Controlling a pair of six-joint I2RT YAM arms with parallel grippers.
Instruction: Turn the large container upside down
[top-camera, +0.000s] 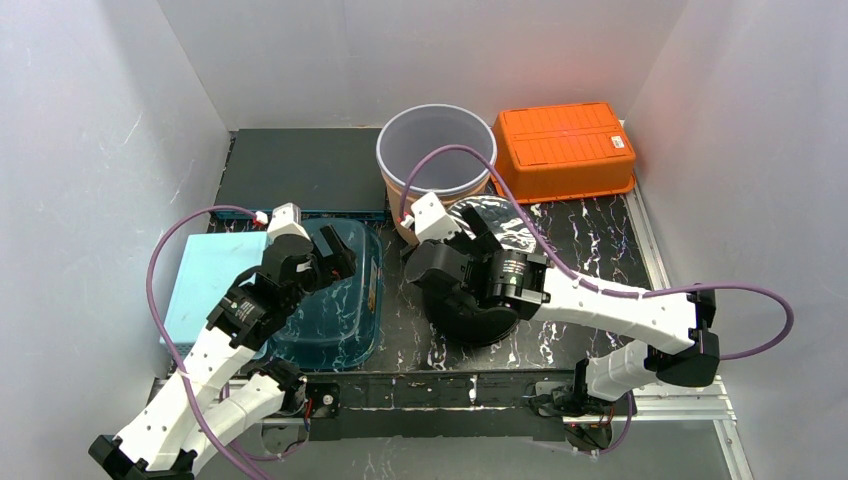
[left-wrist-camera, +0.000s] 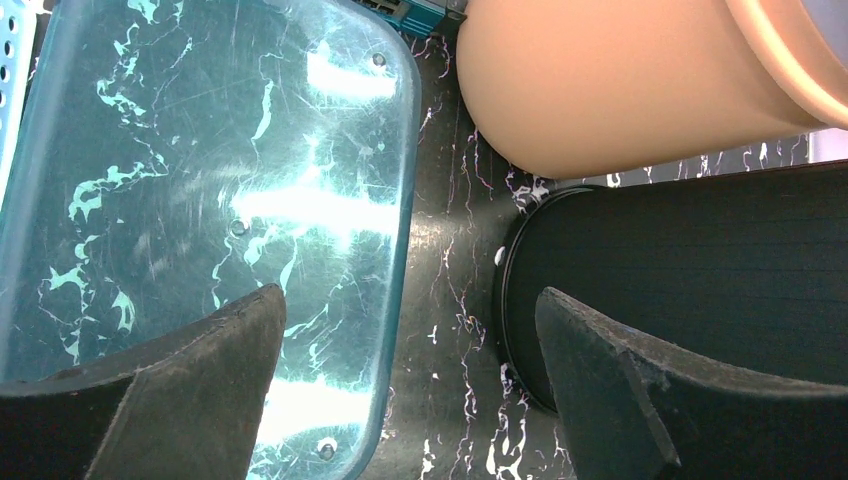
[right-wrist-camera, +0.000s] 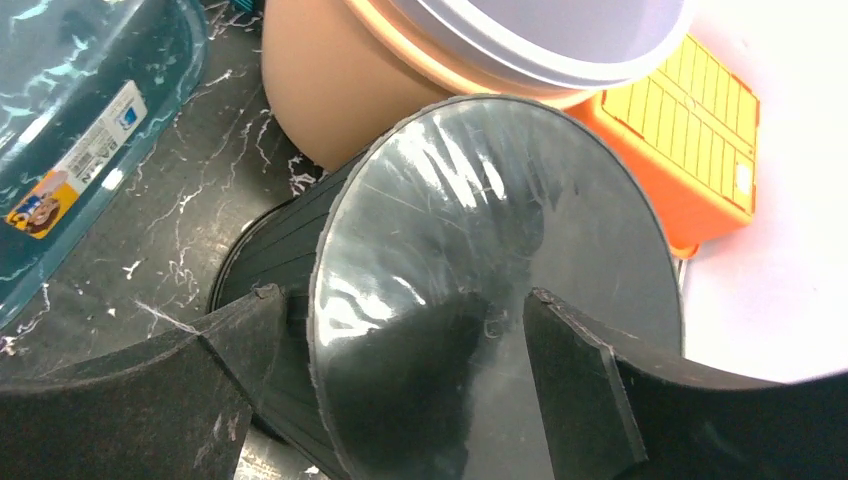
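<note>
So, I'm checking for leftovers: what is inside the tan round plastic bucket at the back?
Only a smooth grey inner wall shows in the tan round plastic bucket; no contents visible. A purple cable and the right arm cover its near part.

We see an overturned orange plastic bin (top-camera: 565, 150) back right on the black marbled tabletop (top-camera: 600, 230); a clear blue plastic tub (top-camera: 345, 320) lies inverted at left.

Robot lab test cell. Plain white panel walls (top-camera: 90, 130) box in the black marbled tabletop (top-camera: 590, 245) on three sides. An aluminium rail (top-camera: 690, 405) and purple-cabled left arm (top-camera: 200, 365) and right arm (top-camera: 620, 305) sit at its near edge.
</note>
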